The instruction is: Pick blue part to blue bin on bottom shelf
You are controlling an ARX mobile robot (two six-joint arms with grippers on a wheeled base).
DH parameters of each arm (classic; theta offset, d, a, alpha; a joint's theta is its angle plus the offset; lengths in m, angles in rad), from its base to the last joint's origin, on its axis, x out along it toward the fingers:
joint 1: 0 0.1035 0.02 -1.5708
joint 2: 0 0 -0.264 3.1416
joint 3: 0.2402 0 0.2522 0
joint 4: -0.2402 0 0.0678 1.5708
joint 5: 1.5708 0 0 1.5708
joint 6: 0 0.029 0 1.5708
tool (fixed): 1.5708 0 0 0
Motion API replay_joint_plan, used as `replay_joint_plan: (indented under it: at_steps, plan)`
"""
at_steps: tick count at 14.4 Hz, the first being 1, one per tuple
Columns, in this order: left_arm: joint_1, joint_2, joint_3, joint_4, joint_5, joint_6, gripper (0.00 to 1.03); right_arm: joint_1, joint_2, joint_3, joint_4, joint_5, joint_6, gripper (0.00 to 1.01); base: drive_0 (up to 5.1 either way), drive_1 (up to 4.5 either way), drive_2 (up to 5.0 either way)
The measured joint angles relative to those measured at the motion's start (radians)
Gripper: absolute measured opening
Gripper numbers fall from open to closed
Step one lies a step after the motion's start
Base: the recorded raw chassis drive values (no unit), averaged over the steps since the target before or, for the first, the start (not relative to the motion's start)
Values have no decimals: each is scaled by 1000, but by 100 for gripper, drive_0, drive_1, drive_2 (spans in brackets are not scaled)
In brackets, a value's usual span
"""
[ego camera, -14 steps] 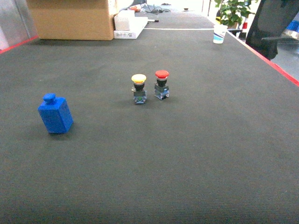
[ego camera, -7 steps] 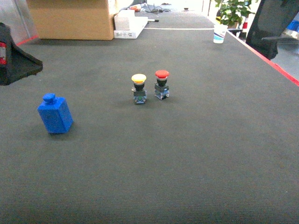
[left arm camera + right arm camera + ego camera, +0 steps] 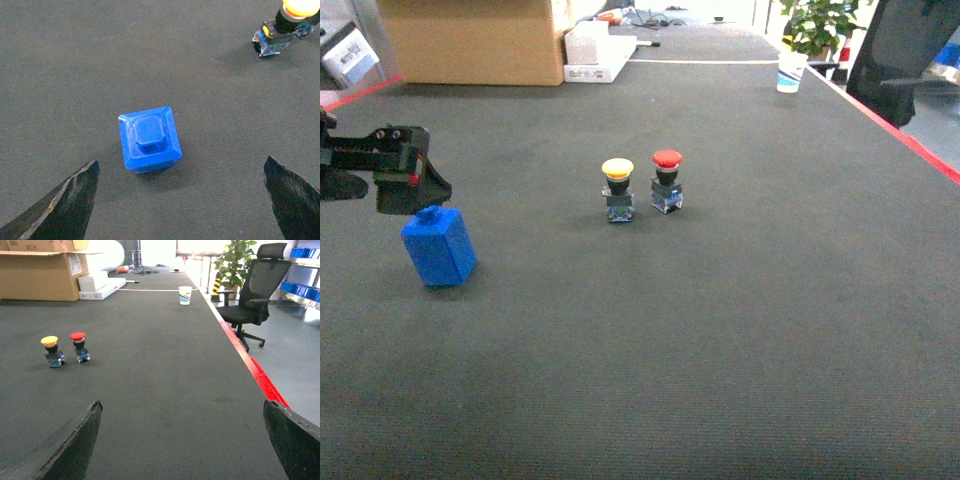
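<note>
The left arm (image 3: 360,165) runs off the head view's left edge, so only its front end shows. In both wrist views the fingers (image 3: 62,205) (image 3: 70,450) are cut by the bottom edge. The yellow button (image 3: 295,7) is cropped at the top of the left wrist view. The box (image 3: 470,40) is cut off at the head view's top.

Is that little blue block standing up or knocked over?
Upright: the blue part stands on its base, knob on top, seen from above in the left wrist view.
</note>
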Motion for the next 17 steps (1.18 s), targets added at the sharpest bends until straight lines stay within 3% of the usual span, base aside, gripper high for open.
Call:
replay_joint_plan:
  at_steps: [3, 8, 16, 17]
  plan:
    - [-10, 112, 66, -29, 8, -14, 98, 0, 0, 0, 0, 0, 0, 98, 0, 0, 0]
    - [-9, 208, 98, 8, -59, -21, 98, 0, 0, 0, 0, 0, 0, 98, 0, 0, 0]
    - [-17, 305, 156, 27, -119, -18, 98, 0, 0, 0, 0, 0, 0, 98, 0, 0, 0]
    - [-17, 305, 156, 31, -133, -12, 93, 0, 0, 0, 0, 0, 0, 98, 0, 0, 0]
